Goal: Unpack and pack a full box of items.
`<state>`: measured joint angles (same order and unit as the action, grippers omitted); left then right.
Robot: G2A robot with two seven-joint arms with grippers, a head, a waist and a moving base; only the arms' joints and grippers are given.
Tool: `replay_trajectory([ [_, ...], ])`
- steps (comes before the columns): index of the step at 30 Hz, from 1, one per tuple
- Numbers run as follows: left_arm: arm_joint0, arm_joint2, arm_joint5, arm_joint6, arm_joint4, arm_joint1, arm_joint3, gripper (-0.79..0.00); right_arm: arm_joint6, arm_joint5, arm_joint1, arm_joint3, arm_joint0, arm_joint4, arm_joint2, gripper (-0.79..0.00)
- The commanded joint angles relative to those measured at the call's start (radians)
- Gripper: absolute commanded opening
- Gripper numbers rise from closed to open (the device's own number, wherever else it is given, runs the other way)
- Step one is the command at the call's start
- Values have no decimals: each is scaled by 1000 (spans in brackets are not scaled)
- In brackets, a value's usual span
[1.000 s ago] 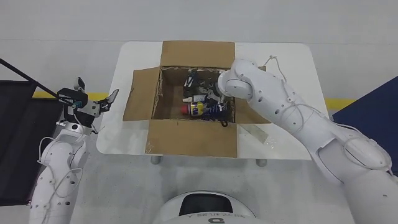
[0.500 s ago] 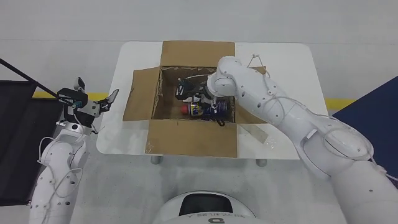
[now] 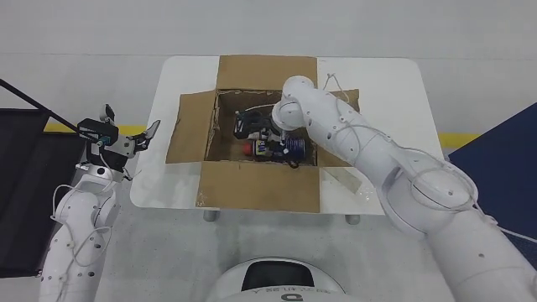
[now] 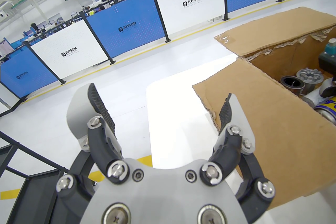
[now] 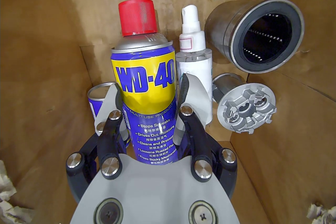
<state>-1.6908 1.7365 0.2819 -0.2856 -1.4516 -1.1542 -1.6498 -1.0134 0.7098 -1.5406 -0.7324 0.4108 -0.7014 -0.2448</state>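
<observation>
The right gripper (image 5: 149, 83) is seemingly clamping the can (image 5: 143, 72) inside the box (image 3: 256, 186), a bottle (image 5: 195, 57) sitting just beside it, while the left gripper (image 4: 160, 93) is hovering, fingers (image 4: 101, 107) apart, by the table's (image 3: 168, 184) left edge.

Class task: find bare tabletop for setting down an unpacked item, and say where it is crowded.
Free: the strip of table between the left flap of the cardboard box and the left gripper; also the table's far right corner. Crowded: inside the box, where the right gripper holds the spray can beside a spray bottle and linear bearing.
</observation>
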Motion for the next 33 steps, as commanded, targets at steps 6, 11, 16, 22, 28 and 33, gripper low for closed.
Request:
replay_trajectory([
  [6,0,0,0,0,0,0,0,0,3,1,-58,86,-11,-20,22,-305],
  [11,0,0,0,0,0,0,0,0,15,-6,-97,146,-16,-38,33,-385],
  [16,0,0,0,0,0,0,0,0,14,-10,-132,201,-18,-54,43,-428],
  [22,0,0,0,0,0,0,0,0,15,25,-162,259,-26,-49,41,-785],
  [28,0,0,0,0,0,0,0,0,72,87,-159,280,-51,-39,16,-785],
  [33,0,0,0,0,0,0,0,0,144,127,-127,247,-67,-54,-10,-785],
])
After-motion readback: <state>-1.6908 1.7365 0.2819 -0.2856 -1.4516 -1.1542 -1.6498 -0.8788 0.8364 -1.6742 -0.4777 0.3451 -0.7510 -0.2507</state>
